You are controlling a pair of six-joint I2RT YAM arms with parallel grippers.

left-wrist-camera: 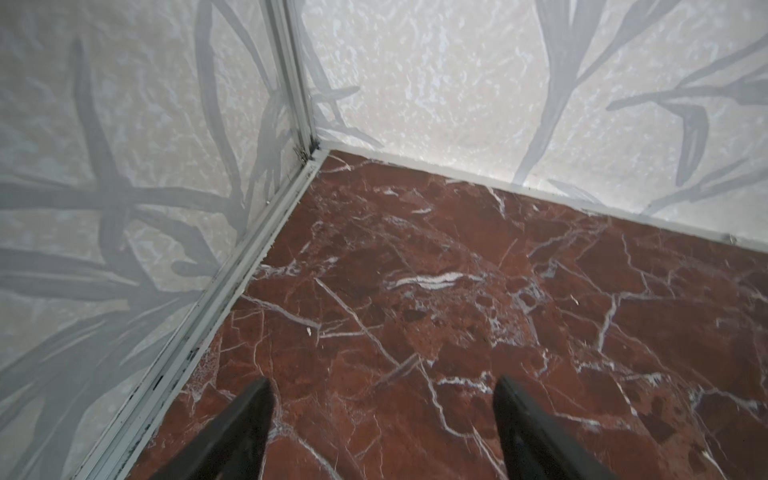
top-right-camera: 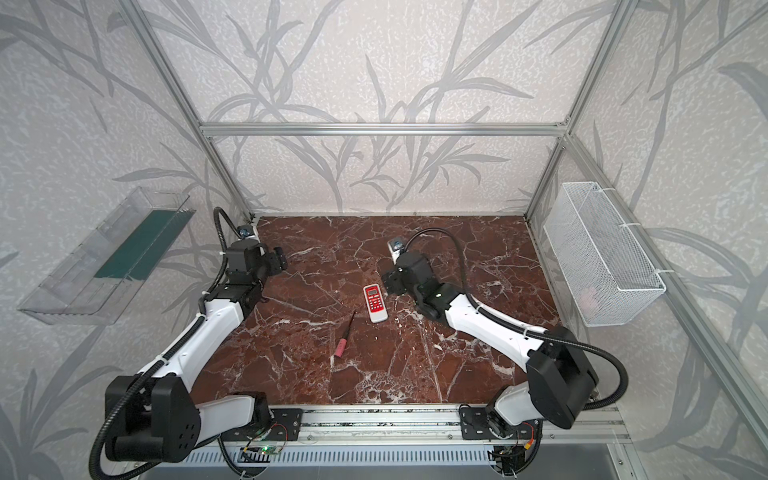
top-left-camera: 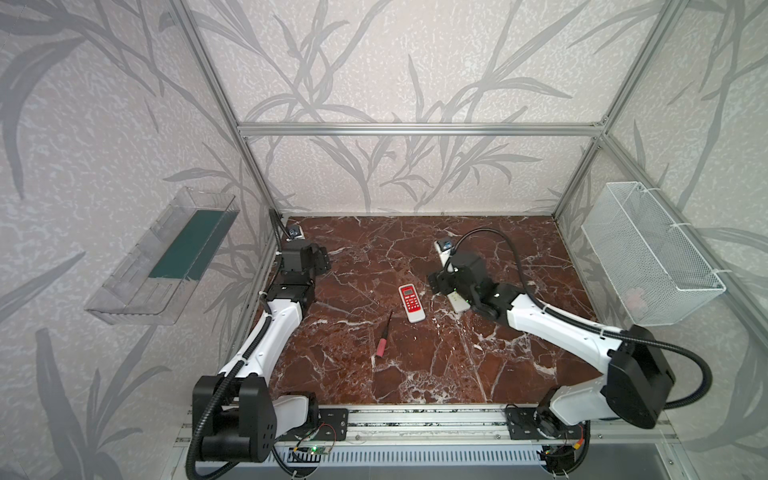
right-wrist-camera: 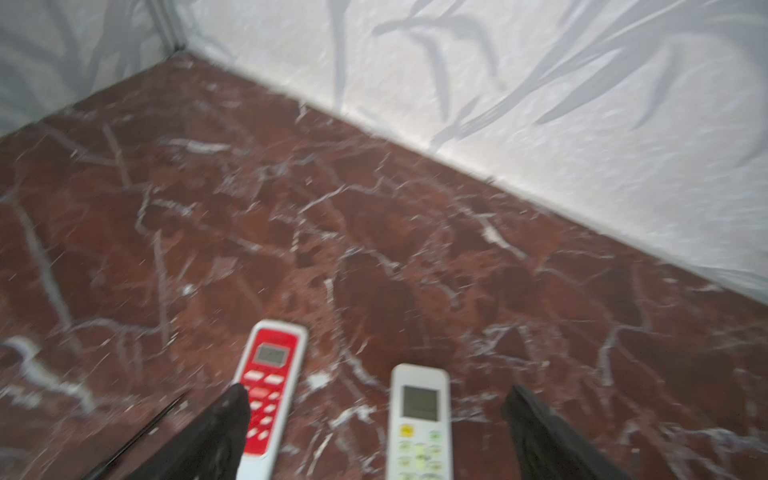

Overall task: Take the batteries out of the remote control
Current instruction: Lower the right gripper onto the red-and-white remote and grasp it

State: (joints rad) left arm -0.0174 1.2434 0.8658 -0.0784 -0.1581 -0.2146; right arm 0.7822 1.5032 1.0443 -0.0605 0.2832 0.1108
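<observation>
Red marble covered the desk [top-left-camera: 374, 249] between patterned walls. No batteries showed; I judged them shut inside, since the red remote [top-left-camera: 411, 303] near the centre and the white remote [right-wrist-camera: 419, 419] at its 3 o'clock both lay buttons up. My right hand [right-wrist-camera: 377, 392] hovered spread and empty over the white one. My left hand [left-wrist-camera: 382, 386] hung wide and empty at the desk's 10 o'clock corner. The task looked barely begun. Next I needed to grip a remote, turn it over and open its back. The screwdriver [top-left-camera: 384, 338] lay at the red remote's 7 o'clock.
</observation>
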